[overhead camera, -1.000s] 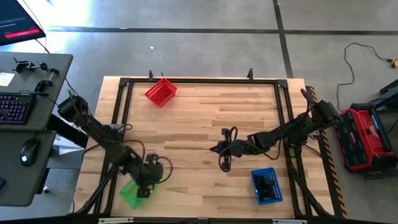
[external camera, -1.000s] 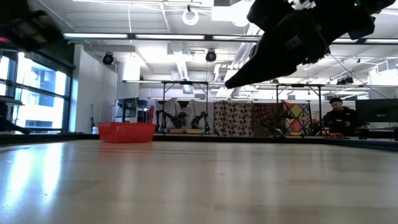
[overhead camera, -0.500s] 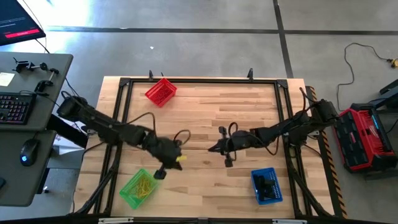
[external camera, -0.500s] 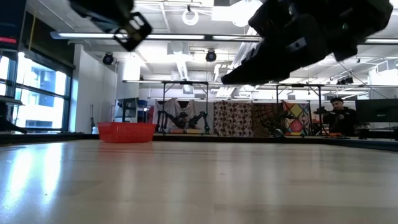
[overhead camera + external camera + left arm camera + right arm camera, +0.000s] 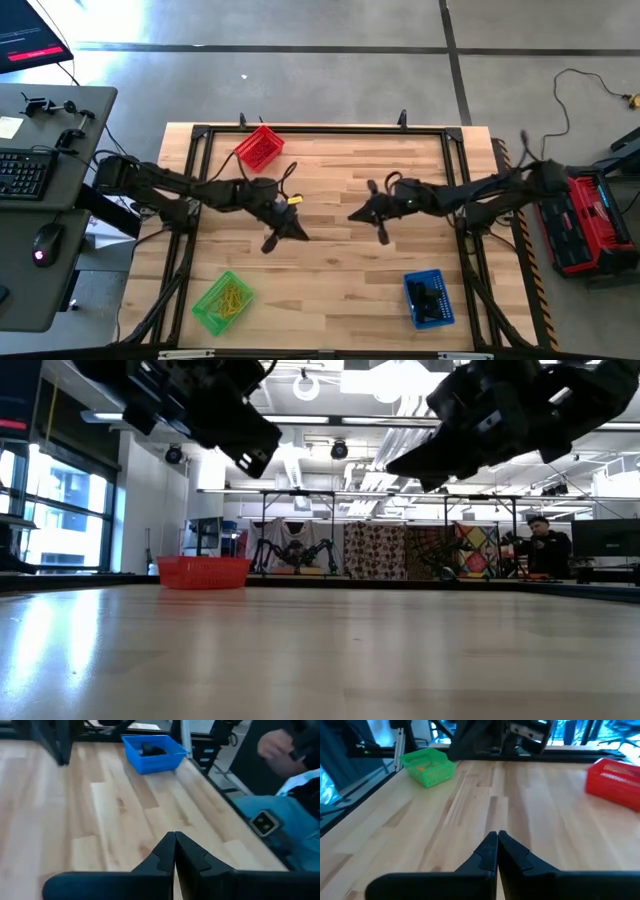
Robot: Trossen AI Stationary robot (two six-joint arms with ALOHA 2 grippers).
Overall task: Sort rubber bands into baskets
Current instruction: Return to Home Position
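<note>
We see the green basket [image 5: 222, 302] with yellow rubber bands [image 5: 232, 297] and the blue basket [image 5: 428, 298] with black rubber bands [image 5: 432, 296] at the counter's [image 5: 330, 275] near edge. Over mid-counter, the left end effector [image 5: 175, 836] and right end effector [image 5: 497, 836] hover apart, both pinched closed, empty. The red basket [image 5: 259, 148] sits at the far edge.

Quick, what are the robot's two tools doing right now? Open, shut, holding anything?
Left arm's dark two-finger tool: shut, holding nothing.
Right arm's dark two-finger tool: shut, holding nothing.
</note>
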